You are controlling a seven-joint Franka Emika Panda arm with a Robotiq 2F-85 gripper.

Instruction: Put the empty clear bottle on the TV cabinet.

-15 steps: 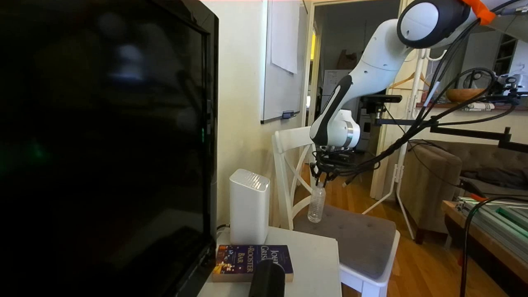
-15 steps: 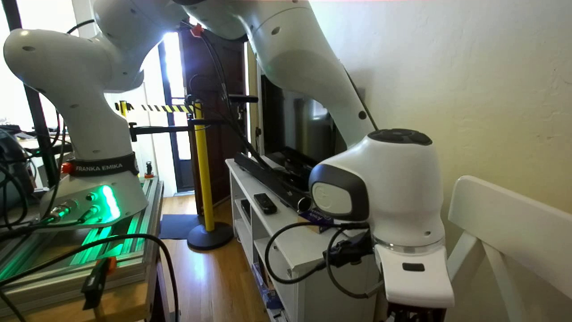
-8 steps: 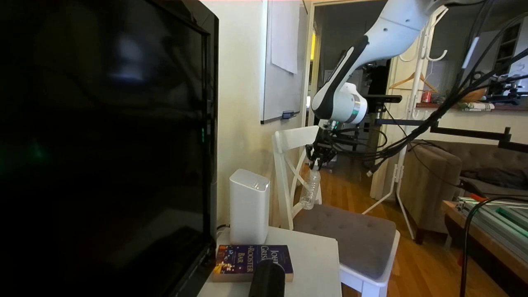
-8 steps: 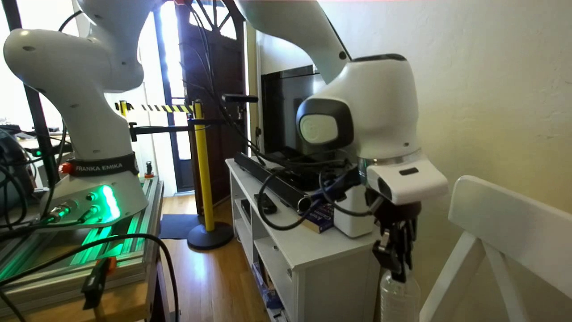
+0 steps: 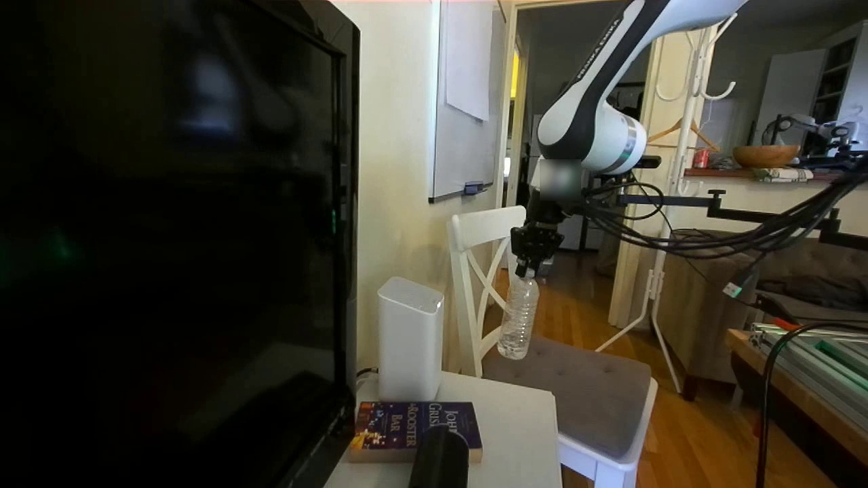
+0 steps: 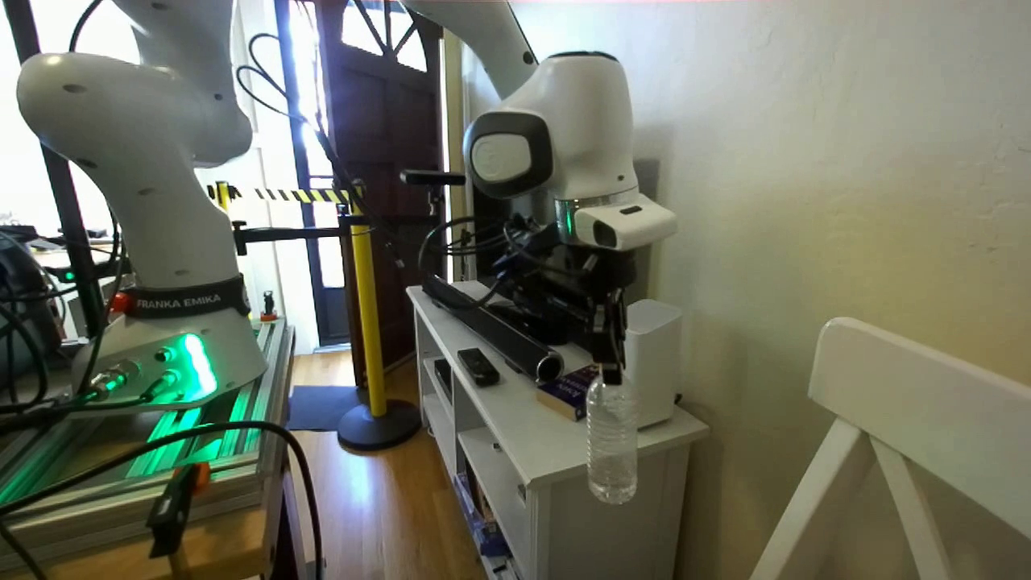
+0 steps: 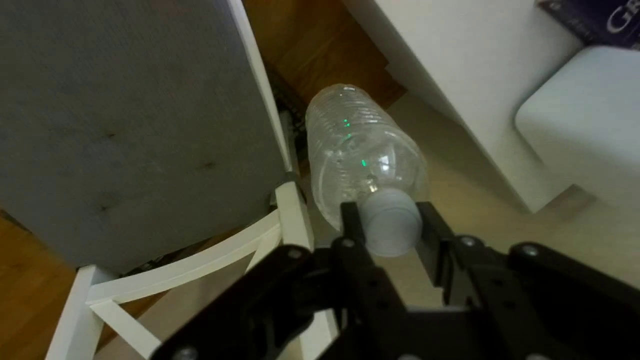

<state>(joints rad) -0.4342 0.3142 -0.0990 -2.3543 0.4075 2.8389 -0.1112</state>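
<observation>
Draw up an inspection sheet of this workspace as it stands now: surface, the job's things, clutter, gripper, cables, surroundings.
Surface: TV cabinet, white and flat-topped.
Job's things: clear bottle, slightly tilted, held in the air, not yet on the cabinet; the wrist view shows it between cabinet and chair.
Clutter: book, white boxy device, soundbar and remote, all on the cabinet.
Gripper: shut on the bottle at its white cap, seen in the wrist view.
Cables: black bundle slung from the arm; a plug end dangles. Snags: nothing seen.
Surroundings: dark-screened television; whiteboard on the wall.
</observation>
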